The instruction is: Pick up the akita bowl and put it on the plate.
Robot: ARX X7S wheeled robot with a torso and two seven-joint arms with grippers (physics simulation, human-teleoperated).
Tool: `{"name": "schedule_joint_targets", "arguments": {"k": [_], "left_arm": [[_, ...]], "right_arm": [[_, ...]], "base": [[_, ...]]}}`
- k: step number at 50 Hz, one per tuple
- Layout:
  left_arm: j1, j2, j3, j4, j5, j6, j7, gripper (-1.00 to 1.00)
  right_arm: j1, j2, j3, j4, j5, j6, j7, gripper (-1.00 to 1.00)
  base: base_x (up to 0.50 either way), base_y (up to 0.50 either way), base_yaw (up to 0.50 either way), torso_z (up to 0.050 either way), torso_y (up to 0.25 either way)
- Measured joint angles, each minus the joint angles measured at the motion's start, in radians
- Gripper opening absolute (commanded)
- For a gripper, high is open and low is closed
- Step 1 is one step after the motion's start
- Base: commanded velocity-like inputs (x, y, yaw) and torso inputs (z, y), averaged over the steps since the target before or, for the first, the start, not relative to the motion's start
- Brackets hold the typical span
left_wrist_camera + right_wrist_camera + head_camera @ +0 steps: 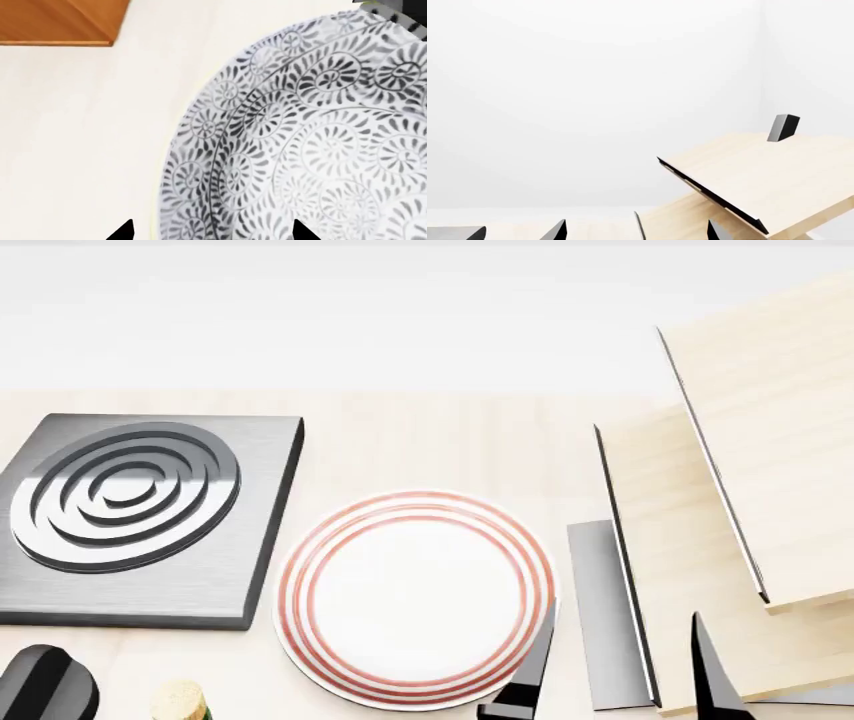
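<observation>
The akita bowl (pixel 313 145), white with a dense grey-black floral pattern, fills most of the left wrist view; it does not show in the head view. My left gripper (pixel 212 231) is open just above the bowl's near rim, one fingertip (pixel 123 231) over the pale surface outside it and the other over the patterned inside. The plate (pixel 414 595), white with thin red rings, lies flat in the middle of the head view. My right gripper (pixel 617 688) is open and holds nothing, just right of the plate; its fingertips (pixel 557 231) show low in the right wrist view.
A dark grey square stove burner (pixel 134 515) sits left of the plate. Pale wooden boards (pixel 761 470) lean and overlap at the right. An orange-brown wooden block (pixel 60 20) lies beyond the bowl. A black rounded part (pixel 47 685) and a cork-coloured object (pixel 176 702) sit at the lower left.
</observation>
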Motion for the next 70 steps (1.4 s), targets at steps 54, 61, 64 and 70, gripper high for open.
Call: {"name": "schedule_joint_targets", "arguments": {"k": [54, 61, 64, 70], "left_arm": [[0.096, -0.034, -0.004, 0.152, 0.107, 0.217, 0.020, -1.00], [0.119, -0.034, -0.064, 0.186, 0.127, 0.233, 0.027, -1.00], [0.125, -0.031, -0.091, 0.198, 0.130, 0.245, 0.037, -1.00], [0.130, -0.024, -0.150, 0.222, 0.125, 0.274, 0.064, -1.00]], "right_arm": [[0.008, 0.009, -0.011, 0.025, 0.015, -0.015, 0.014, 1.00], [0.010, 0.010, -0.012, 0.031, 0.017, -0.016, 0.016, 1.00], [0.012, 0.009, -0.013, 0.033, 0.017, -0.016, 0.017, 1.00], [0.014, 0.010, -0.015, 0.037, 0.018, -0.016, 0.018, 1.00]], "base": [[0.00, 0.00, 0.00, -0.001, 0.000], [0.00, 0.00, 0.00, 0.000, 0.000], [0.00, 0.00, 0.00, 0.000, 0.000], [0.00, 0.00, 0.00, 0.000, 0.000]]}}
